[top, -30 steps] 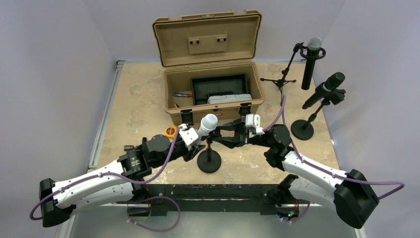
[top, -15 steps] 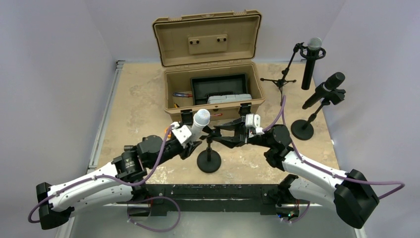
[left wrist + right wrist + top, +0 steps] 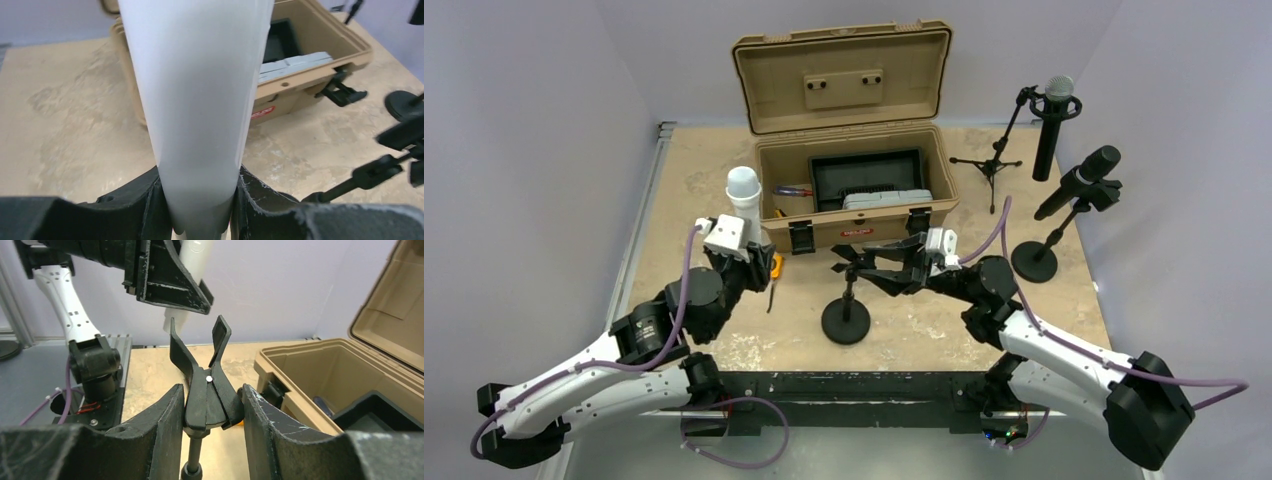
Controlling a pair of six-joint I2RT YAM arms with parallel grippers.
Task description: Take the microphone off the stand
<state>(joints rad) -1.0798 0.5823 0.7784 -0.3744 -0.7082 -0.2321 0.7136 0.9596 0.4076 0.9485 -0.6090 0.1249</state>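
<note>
The white microphone (image 3: 743, 192) is clear of its stand and held upright in my left gripper (image 3: 744, 232), to the left of the tan case. In the left wrist view the microphone body (image 3: 195, 100) fills the middle, and the left gripper (image 3: 197, 202) is shut on its lower end. The black stand (image 3: 846, 322) stands on its round base at the table's front middle, its forked clip (image 3: 205, 385) empty. My right gripper (image 3: 869, 268) is shut on that clip, and in the right wrist view the right gripper (image 3: 207, 412) has a finger pressing on each side.
An open tan case (image 3: 774, 200) with tools inside stands at the back middle. Two black microphones on stands (image 3: 1049, 120) (image 3: 1079, 182) stand at the right, one with a round base (image 3: 1034, 262). A small yellow item (image 3: 775, 266) lies by my left gripper.
My left gripper has pulled the white microphone out of the clip and carried it up and to the left, turning it upright. My right gripper has stayed on the stand's clip.
</note>
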